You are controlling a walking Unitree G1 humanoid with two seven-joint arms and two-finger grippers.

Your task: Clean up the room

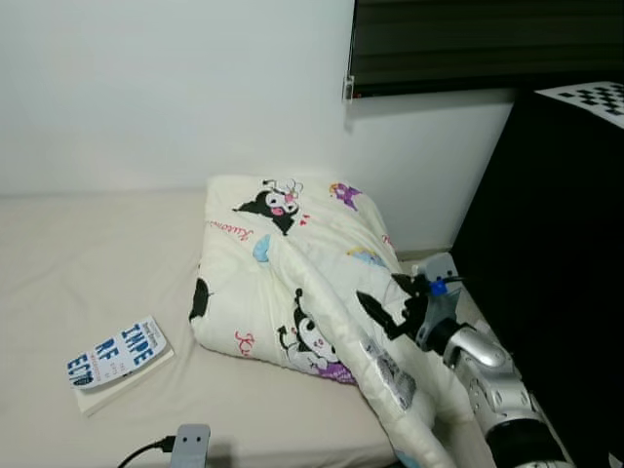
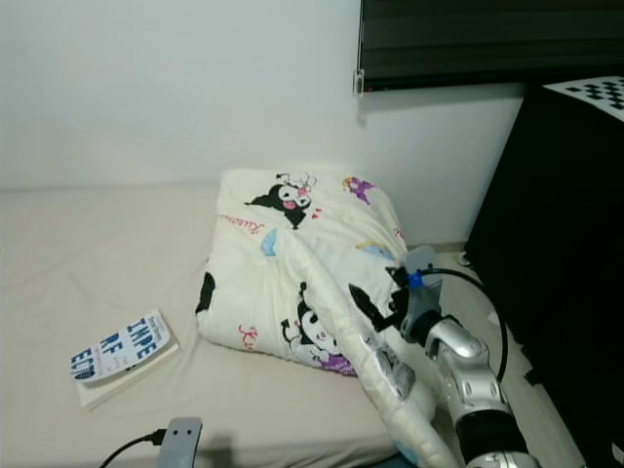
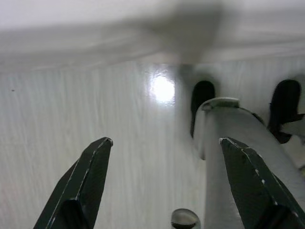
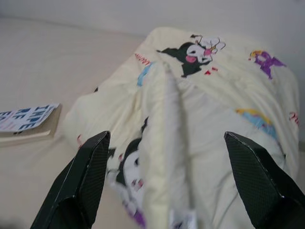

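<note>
A cream blanket [image 1: 283,263] printed with cartoon characters lies bunched on the bed [image 1: 88,263], and one fold trails down over the bed's near right edge. My right gripper [image 1: 385,300] sits against that fold. It is open, its fingers [image 4: 90,176] to the right of a raised ridge of the blanket [image 4: 167,119]. A blue-and-white book [image 1: 117,359] lies on the mattress to the left of the blanket. My left gripper [image 3: 165,140] hangs open over pale flooring, with nothing between its fingers.
A tall black cabinet [image 1: 556,244] stands right of the bed, with a checkerboard sheet [image 1: 595,97] on top. A dark window blind [image 1: 468,39] hangs above. The grey plate with a black cable [image 1: 190,444] at the near edge is part of my left gripper. A white wall backs the bed.
</note>
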